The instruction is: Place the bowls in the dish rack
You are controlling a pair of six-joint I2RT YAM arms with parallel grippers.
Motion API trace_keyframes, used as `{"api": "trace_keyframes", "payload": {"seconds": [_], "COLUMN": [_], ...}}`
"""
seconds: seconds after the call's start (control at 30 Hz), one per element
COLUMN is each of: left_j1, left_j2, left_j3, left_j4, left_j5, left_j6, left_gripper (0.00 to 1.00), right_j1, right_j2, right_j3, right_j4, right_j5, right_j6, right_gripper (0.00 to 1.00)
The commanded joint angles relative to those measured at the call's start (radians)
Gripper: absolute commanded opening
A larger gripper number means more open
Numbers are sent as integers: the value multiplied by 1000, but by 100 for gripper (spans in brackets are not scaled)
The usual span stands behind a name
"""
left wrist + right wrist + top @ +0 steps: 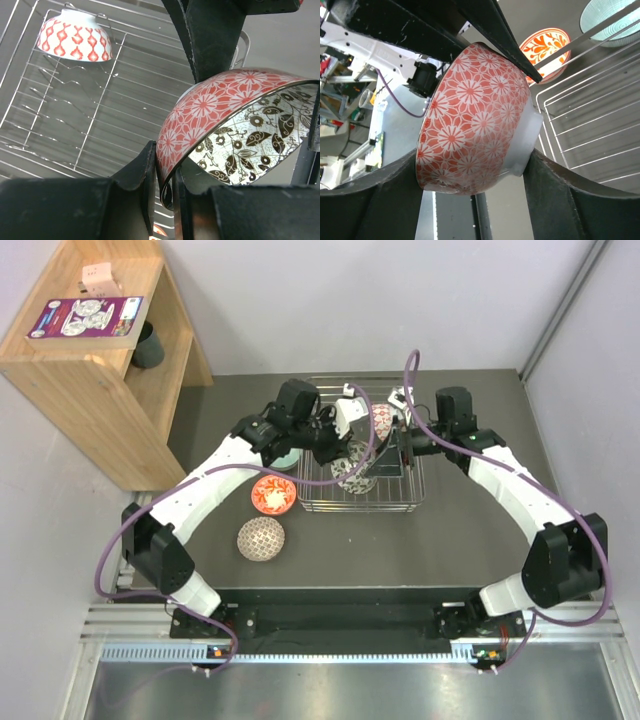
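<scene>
Top external view, nearest me: a beige mesh bowl and an orange floral bowl sit on the table, left of the dish rack; over the rack the red-flowered bowl is tilted on edge; left gripper pinches its rim; right gripper is clamped across rim and foot; farther back, a red-patterned bowl sits in the rack.
</scene>
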Motion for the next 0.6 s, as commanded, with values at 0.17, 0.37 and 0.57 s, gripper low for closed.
{"api": "trace_keyframes", "payload": {"seconds": [0.17,0.37,0.57], "left_j1": [-17,-17,0], "left_j2": [13,10,-6], "left_j3": [44,33,-4], "left_j4": [99,95,119], "left_j5": [63,69,39], "left_j6": [-27,-25,-33], "left_gripper": [4,23,69], "right_j1": [23,13,3], "right_j2": [12,28,22], "right_j3": [23,26,8], "right_j4": [113,116,132], "right_j5": [-80,-46,17], "right_j6": [25,26,38], "right_gripper": [19,0,0]}}
